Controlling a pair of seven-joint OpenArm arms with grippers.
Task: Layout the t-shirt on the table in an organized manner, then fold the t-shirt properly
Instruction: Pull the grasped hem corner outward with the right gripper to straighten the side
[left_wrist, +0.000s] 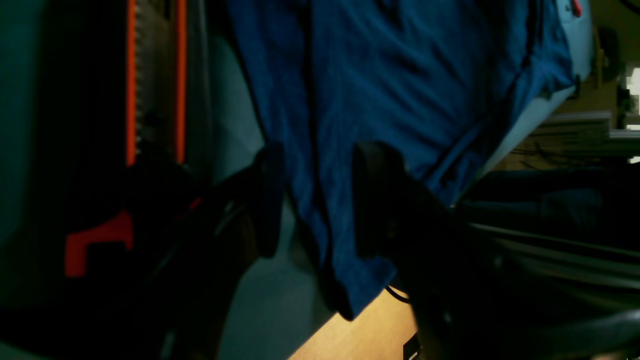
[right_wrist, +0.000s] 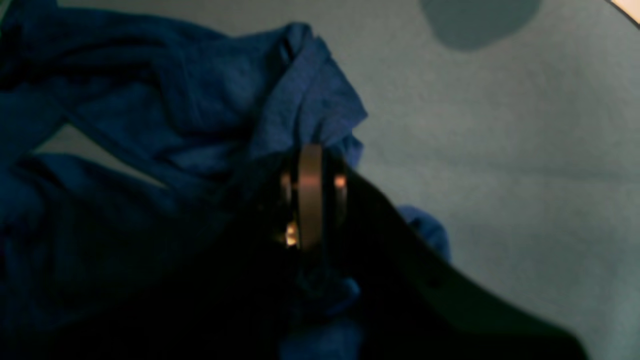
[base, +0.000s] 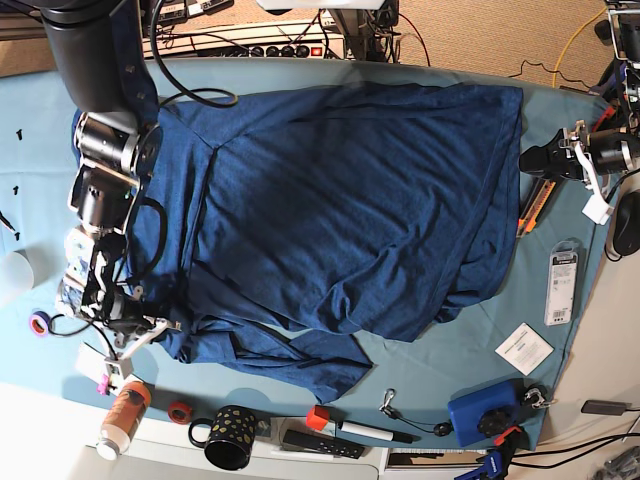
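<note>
Although the t-shirt (base: 340, 210) already lies opened out over most of the table (base: 300, 68), the layout step is not finished, as far as the pictures show. In the base view its broad body covers the middle and reaches the far edge nearly flat. The part toward the near edge is rumpled, with a loose flap folded over itself and bunched cloth at the near left corner. No proper fold has been made yet, so I judge the whole folding stage is left.

The right gripper (base: 128, 318) sits at that bunched corner. In the right wrist view its fingers (right_wrist: 311, 195) are pressed together on a gathered pinch of the blue fabric (right_wrist: 200, 100), with bare tablecloth beyond it.

The left gripper (base: 532, 160) is at the right edge of the table, just beside the shirt's side. In the left wrist view its jaws stand apart with a strip of the cloth (left_wrist: 400, 75) between them. Whether the fingers (left_wrist: 372, 200) touch that fabric I cannot tell.

What remains, in my judgement, is pulling the near portion taut and flat, then folding.
</note>
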